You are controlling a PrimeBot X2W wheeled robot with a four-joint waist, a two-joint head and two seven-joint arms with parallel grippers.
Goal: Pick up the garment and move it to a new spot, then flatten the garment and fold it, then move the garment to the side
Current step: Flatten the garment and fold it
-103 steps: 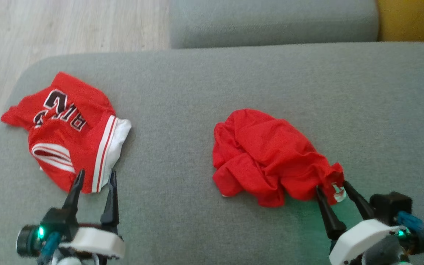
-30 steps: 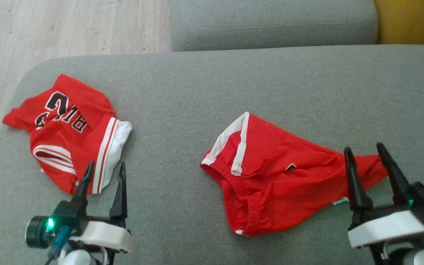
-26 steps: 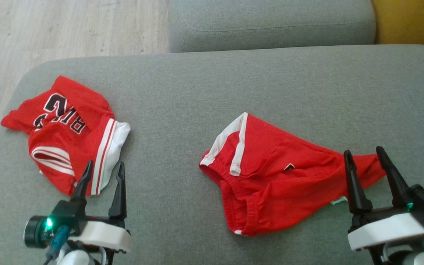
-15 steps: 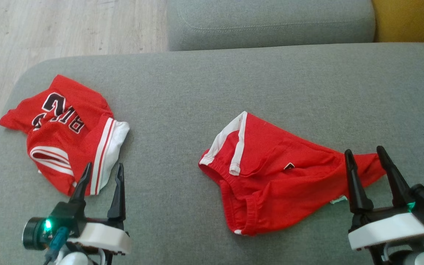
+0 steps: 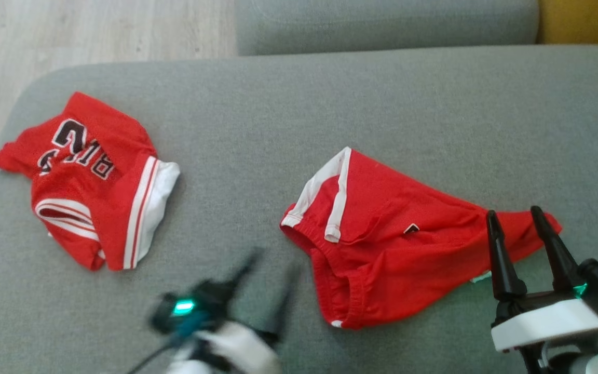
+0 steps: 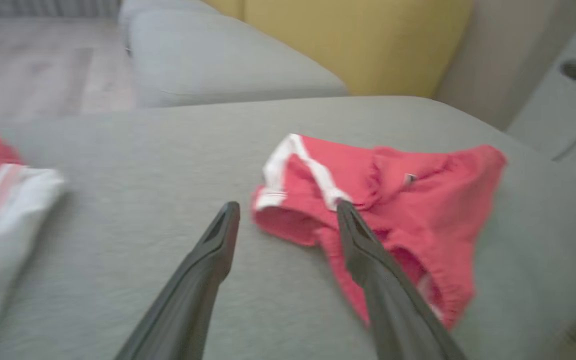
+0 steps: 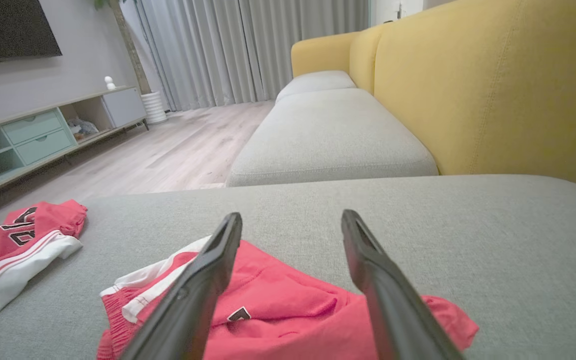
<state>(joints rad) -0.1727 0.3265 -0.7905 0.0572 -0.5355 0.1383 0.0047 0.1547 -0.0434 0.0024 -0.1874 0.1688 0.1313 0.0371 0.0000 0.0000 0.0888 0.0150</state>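
Couch (image 5: 382, 104) seat offers broad grey room for flattening. Jersey (image 5: 86, 182) lies bunched at its left end, well apart from the shorts (image 5: 392, 244), which lie mid-seat toward the right, part spread but rumpled. Right gripper (image 5: 513, 213) hangs over the shorts' right end, jaws spread, gripping nothing. Left gripper (image 5: 273, 262), blurred, sits near their gathered edge (image 5: 330, 275), jaws likewise spread. Flattening seems to be the step in hand. Each gripper should probably pinch low at its own end, catching the hem rather than a loose ridge, then draw outward gently, close to the seat. The white trim (image 5: 336, 208) looks turned over and would want laying flat.
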